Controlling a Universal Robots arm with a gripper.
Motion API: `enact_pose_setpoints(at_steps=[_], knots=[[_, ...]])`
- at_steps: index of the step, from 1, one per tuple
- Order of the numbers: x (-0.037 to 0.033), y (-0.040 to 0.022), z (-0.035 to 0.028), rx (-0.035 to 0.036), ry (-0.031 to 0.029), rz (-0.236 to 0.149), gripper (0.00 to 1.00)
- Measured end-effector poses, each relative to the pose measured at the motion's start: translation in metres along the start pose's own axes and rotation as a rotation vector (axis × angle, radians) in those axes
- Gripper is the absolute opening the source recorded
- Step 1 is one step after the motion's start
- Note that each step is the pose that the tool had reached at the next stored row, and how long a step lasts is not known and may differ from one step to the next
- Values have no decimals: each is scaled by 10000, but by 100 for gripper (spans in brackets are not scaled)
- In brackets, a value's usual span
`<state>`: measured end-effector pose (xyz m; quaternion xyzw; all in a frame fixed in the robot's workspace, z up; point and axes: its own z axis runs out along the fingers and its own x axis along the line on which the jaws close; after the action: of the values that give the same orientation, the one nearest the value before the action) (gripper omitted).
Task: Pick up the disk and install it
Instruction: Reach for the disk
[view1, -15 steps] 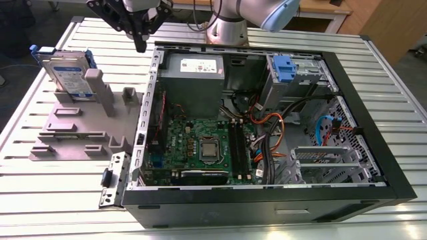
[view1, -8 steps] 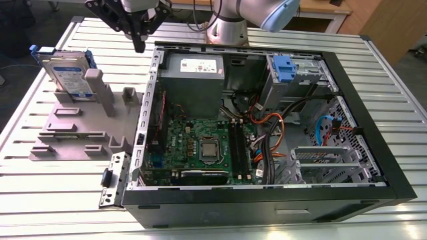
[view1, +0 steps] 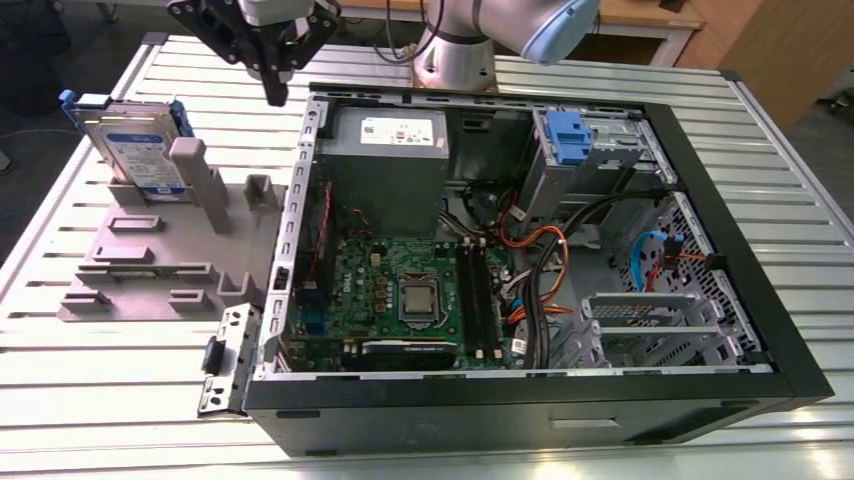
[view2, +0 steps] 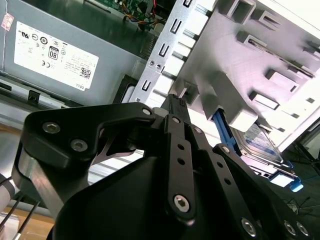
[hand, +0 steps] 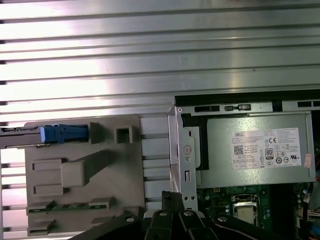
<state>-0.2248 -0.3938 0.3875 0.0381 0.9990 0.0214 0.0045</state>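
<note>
Gripper raised beside a corner of the open computer case, fingers together and empty, disk apart from it, upright in the grey fixture at the exterior view's left, label facing that camera, blue carrier edge-on in the first wrist view

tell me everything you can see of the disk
The disk is a flat silver rectangular drive with a white-and-blue label, clipped in a bright blue plastic carrier frame. It stands upright on edge in a slot of the grey fixture, on the exterior view's left of the open computer case. Only the fixture touches it; the gripper hangs apart from it, nearer the case.
</note>
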Motion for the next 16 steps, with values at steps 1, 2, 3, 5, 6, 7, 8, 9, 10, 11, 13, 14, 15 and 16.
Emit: enact_pose_setpoints(at_steps=[1,2,3,5,6,7,8,9,10,11,13,14,15,16], knots=[[2,0,1,1,6,0,11],[4,-1,1,2,12,0,11],[7,-1,2,2,16,1,11],[12,-1,4,2,27,1,11],[14,-1,4,3,32,1,11],[16,-1,5,3,36,1,11],[17,-2,6,4,41,1,11],[33,-3,11,6,82,3,11],[33,-3,11,6,84,3,11],[33,-3,11,6,84,3,11],[34,-3,11,6,84,4,11],[35,-3,11,7,85,3,11],[38,-3,11,6,83,4,11],[42,-4,12,5,83,5,11]])
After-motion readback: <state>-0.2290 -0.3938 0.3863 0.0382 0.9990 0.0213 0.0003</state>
